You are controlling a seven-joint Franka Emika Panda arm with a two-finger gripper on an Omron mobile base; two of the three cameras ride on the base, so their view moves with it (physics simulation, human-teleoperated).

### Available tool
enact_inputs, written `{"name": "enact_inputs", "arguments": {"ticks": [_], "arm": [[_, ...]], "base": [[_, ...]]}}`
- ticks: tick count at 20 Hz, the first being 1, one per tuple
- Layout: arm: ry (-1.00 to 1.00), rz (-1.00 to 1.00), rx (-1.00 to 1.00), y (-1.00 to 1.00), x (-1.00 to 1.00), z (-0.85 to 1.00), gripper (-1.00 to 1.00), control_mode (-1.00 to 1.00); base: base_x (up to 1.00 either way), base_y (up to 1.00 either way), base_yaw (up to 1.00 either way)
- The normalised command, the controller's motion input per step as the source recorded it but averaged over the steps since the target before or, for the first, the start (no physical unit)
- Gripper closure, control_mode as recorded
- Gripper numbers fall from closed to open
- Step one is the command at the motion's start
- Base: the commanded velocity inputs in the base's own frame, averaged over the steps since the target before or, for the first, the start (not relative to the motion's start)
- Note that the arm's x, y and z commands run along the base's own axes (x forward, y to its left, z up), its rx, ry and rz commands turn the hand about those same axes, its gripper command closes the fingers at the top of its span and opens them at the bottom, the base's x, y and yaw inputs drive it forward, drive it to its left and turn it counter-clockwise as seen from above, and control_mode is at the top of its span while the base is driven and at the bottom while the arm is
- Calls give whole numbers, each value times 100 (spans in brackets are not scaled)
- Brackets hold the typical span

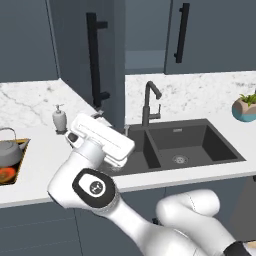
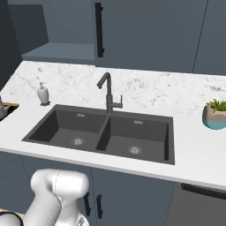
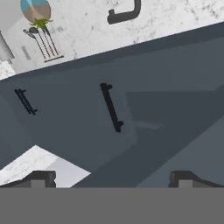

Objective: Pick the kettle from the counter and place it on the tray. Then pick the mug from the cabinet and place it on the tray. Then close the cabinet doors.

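The grey kettle (image 1: 8, 150) stands on the yellow-rimmed tray (image 1: 20, 167) at the far left of the white marble counter (image 1: 45, 160); a sliver of the kettle (image 2: 1, 109) also shows in the right base view. My gripper (image 3: 113, 178) is open and empty, its tips wide apart. Its white hand (image 1: 102, 137) hovers over the counter beside the sink, below the cabinet. One cabinet door (image 1: 107, 55) stands swung out, with its bar handle (image 1: 93, 57) facing me. The cabinet shelf (image 1: 145, 60) behind it looks bare. The mug is out of view.
A black double sink (image 1: 190, 145) with a dark faucet (image 1: 149, 102) sits right of the hand. A white soap dispenser (image 1: 59, 120) stands near the tray. A potted plant (image 1: 245, 107) is at the far right. Another door (image 1: 215, 35) hangs right of the opening.
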Motion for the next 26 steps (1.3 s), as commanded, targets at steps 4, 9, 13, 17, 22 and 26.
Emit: {"name": "enact_inputs", "arguments": {"ticks": [4,9,13,17,22,26], "arm": [[0,2,19,-90,22,55,-100,-100],[0,1,18,-78,28,67,-100,-100],[0,4,17,-74,41,64,-100,-100],[0,6,17,-67,50,63,-100,-100],[0,8,17,-60,57,58,-100,-100],[0,6,16,-52,59,50,-100,-100]], "base": [[0,0,0],[0,0,0],[0,0,0],[0,0,0],[0,0,0],[0,0,0]]}}
